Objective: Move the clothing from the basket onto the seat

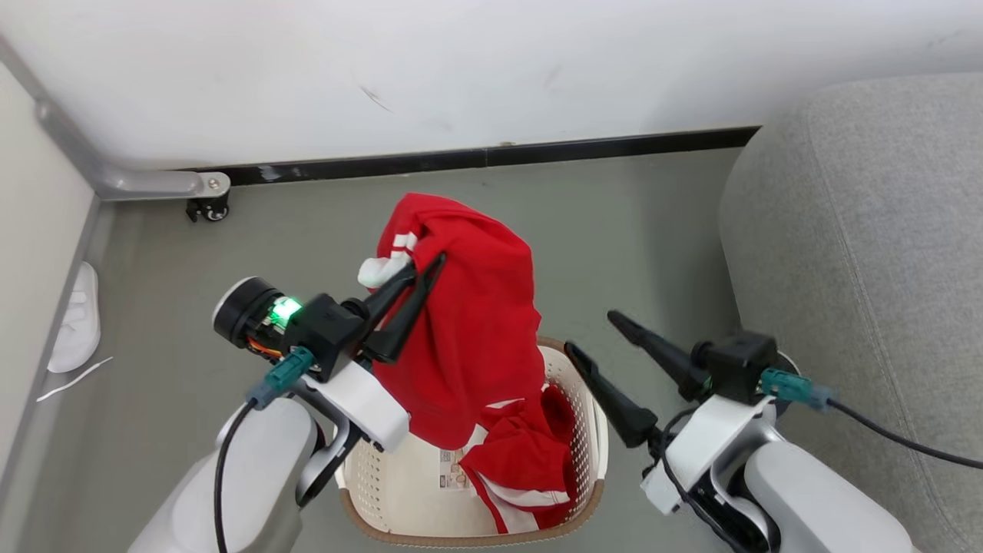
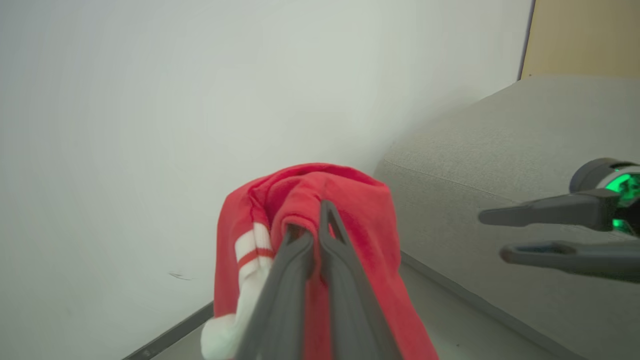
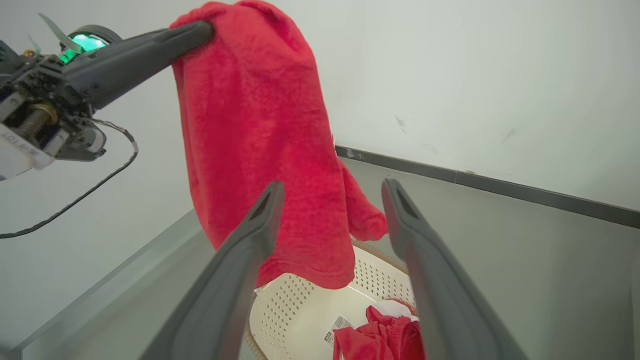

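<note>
Left jaws tight on clothing (image 1: 476, 322) above basket (image 1: 595, 453); right jaws wide, empty, near seat (image 1: 883, 230).

It looks like a living room at home, perhaps a staged one. A grey fabric seat (image 1: 868, 230) stands by a plain white wall (image 1: 461, 69) with dark skirting (image 1: 476, 160). A laundry basket (image 1: 593, 430) with red clothing (image 1: 530, 461) sits on the grey floor (image 1: 630, 230), and a white shoe (image 1: 77, 319) lies at the floor's left edge.
</note>
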Motion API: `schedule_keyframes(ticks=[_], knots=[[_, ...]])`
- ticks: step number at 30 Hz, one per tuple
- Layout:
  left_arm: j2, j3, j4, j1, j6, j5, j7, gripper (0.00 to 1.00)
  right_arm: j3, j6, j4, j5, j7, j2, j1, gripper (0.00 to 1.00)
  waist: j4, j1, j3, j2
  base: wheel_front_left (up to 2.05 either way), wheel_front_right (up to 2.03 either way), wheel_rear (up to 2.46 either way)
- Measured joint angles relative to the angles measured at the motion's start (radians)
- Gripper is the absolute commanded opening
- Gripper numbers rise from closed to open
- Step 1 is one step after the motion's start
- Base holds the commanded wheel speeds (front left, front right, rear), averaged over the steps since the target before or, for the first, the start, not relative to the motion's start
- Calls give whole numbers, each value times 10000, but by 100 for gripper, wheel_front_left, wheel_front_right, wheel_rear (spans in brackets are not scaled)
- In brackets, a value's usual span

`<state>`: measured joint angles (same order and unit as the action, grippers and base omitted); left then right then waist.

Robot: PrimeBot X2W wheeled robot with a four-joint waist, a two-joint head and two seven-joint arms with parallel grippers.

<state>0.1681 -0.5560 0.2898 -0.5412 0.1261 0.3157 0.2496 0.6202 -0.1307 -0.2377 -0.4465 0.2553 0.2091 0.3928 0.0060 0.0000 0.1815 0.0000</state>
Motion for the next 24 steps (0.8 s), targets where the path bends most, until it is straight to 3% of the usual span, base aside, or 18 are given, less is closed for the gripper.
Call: schedule_keyframes(ticks=[24], knots=[[627,-1691,-1093,-148,0,113,29,0,2034,0,-209,-1419,-2,986,480,100,712,0,-620,0,0,0,0]])
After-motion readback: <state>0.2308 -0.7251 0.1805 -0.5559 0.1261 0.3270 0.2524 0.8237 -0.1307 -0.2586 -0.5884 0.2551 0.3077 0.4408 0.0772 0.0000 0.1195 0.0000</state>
